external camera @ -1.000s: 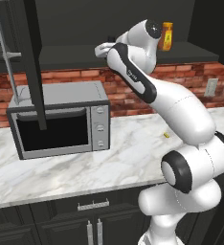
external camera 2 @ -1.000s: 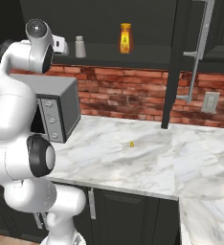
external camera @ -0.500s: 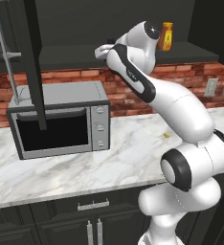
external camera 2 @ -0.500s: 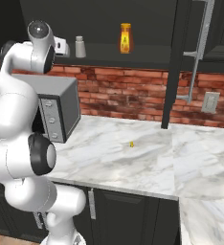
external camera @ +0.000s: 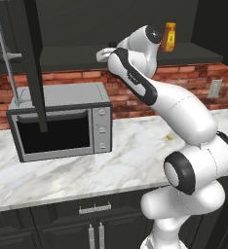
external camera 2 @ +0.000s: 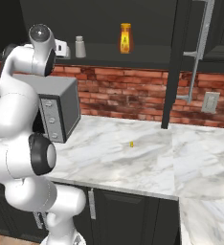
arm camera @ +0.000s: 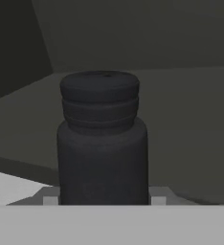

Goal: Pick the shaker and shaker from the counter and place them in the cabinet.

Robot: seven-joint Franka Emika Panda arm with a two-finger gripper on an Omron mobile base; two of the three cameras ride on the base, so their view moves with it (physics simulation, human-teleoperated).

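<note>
Two rear base views flanking the arm (external camera: pixel 179 112), sharing counter (external camera 2: pixel 133 158) and microwave (external camera: pixel 62 121); hand view close on shelf.

Arm raised, gripper (arm camera: pixel 104 200) clamped.

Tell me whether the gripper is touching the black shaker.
Touching. In the hand view the black shaker stands between the gripper fingertips, whose pads press its sides with no gap.

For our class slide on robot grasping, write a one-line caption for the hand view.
Black shaker standing upright between the hand's fingertips, against the dark cabinet interior.
</note>
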